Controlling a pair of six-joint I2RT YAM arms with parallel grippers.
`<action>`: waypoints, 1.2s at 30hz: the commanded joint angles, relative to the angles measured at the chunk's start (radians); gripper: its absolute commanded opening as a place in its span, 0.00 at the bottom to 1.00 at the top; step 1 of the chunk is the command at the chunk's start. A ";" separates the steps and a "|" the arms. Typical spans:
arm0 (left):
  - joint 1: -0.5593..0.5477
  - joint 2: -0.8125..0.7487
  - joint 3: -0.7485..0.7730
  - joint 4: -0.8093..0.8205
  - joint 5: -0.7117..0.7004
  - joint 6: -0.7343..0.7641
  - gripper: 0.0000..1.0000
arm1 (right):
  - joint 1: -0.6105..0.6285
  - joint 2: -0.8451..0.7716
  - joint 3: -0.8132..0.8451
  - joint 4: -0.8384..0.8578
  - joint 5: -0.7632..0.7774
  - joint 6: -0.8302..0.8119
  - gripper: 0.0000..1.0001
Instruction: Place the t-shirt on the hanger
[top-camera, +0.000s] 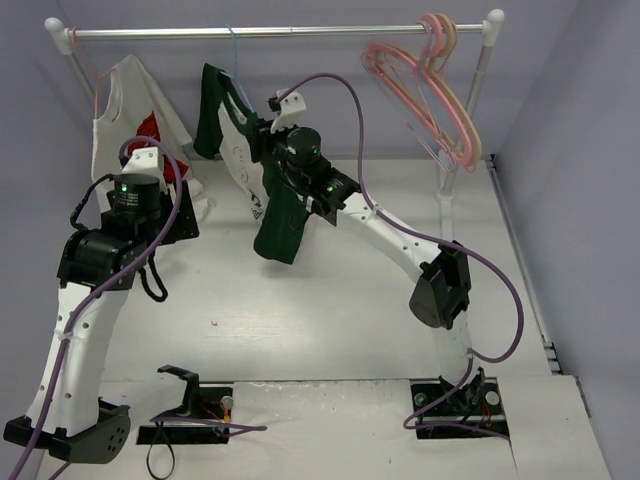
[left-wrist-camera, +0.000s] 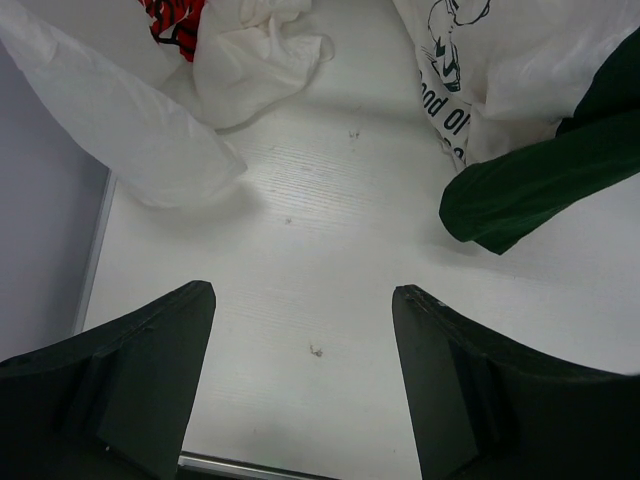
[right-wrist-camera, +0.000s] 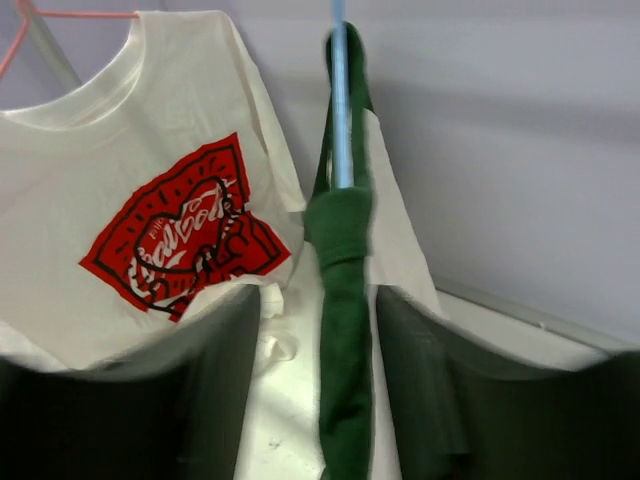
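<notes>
- A robotics lab test cell, not a home or a shop.
- Two white robot arms, left arm (top-camera: 75, 330) and right arm (top-camera: 395, 235), are bolted side by side at the near edge of a bare white table (top-camera: 330, 320).
- Loose purple cables (top-camera: 505, 290) run along both arms down to black base plates (top-camera: 460, 418).
- Plain grey-lilac walls (top-camera: 565, 90) close the table in on three sides, with no furniture or decoration.
- A small metal rail (top-camera: 290, 32) stands at the far edge like a staged prop, carrying pink hangers (top-camera: 430, 90), a white shirt (top-camera: 125, 115), and the dark green t-shirt (top-camera: 280, 220) at a thin blue hanger (top-camera: 233, 55).
- Cameras ride on the wrists, looking past dark fingers.
</notes>
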 joint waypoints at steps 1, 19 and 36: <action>0.000 -0.005 0.020 0.015 0.005 -0.010 0.72 | 0.024 -0.064 0.015 0.134 0.018 -0.026 0.54; -0.005 -0.073 -0.014 -0.028 0.015 0.021 0.73 | 0.013 -0.695 -0.452 -0.194 0.116 -0.251 1.00; -0.025 -0.218 -0.178 0.033 0.043 0.033 0.73 | 0.006 -1.188 -0.745 -0.596 0.250 -0.108 1.00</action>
